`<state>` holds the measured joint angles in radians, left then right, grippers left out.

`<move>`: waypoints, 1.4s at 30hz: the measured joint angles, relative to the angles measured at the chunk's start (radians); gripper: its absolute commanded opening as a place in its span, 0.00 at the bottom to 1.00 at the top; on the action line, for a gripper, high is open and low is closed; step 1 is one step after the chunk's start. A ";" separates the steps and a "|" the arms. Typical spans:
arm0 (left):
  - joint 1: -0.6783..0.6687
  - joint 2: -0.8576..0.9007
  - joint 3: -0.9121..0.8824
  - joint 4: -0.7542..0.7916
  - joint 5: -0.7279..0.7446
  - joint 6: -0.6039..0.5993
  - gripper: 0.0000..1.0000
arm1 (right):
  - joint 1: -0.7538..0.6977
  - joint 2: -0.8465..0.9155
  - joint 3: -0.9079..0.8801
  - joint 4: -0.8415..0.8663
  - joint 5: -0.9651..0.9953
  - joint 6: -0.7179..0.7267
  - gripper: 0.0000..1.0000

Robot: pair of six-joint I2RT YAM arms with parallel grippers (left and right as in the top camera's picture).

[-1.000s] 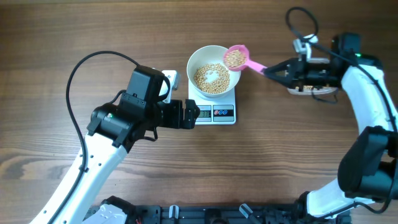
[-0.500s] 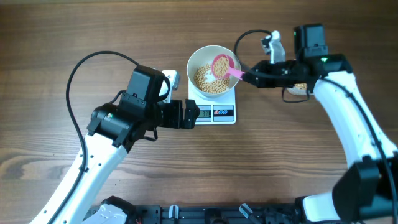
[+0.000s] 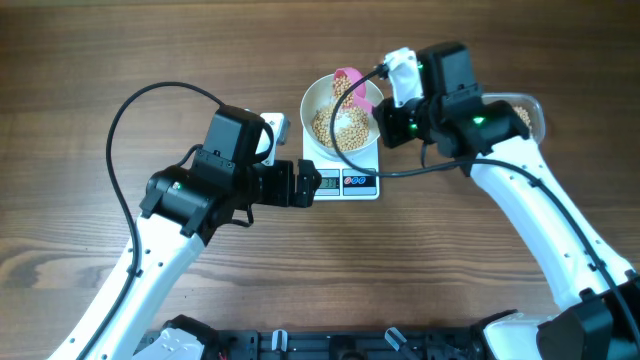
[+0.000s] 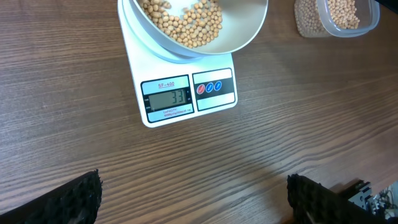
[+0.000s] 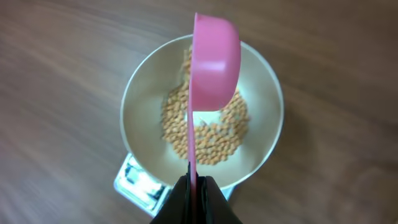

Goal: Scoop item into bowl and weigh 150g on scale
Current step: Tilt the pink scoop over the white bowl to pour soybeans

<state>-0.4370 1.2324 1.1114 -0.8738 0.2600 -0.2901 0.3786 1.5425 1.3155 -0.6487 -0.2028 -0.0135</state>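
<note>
The white bowl point(image 3: 311, 100) stands on the small white scale point(image 3: 345, 183) and holds tan beans point(image 3: 333, 128). My right gripper point(image 3: 380, 122) is shut on the handle of a pink scoop point(image 3: 347, 78), which is rolled onto its side over the bowl's far part. In the right wrist view the scoop point(image 5: 215, 59) shows its outer side above the beans point(image 5: 211, 140), with the gripper point(image 5: 196, 185) pinching the thin handle. My left gripper point(image 3: 304, 185) stands open, empty, at the scale's front left. The left wrist view shows the scale point(image 4: 186, 93) with its display lit and the bowl point(image 4: 245, 34).
A clear plastic container point(image 3: 527, 115) with more beans sits right of the scale, behind my right arm; it also shows in the left wrist view as the container point(image 4: 339, 15). The right arm's black cable point(image 3: 350, 100) loops over the bowl. Bare wood table point(image 3: 100, 60) lies all around.
My right arm has swung left from the container side, carrying the loaded scoop over the bowl and rolling it onto its side. The left arm has not moved.
</note>
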 measured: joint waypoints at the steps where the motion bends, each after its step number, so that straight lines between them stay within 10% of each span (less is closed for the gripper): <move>1: 0.000 0.000 0.000 0.000 0.000 0.000 1.00 | 0.009 0.000 0.000 0.008 0.019 -0.009 0.04; 42: 0.000 0.000 0.000 0.000 0.000 0.000 1.00 | 0.125 -0.104 0.000 0.027 0.283 -0.339 0.04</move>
<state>-0.4370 1.2324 1.1118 -0.8738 0.2600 -0.2901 0.5037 1.4387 1.3155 -0.6220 0.0799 -0.3523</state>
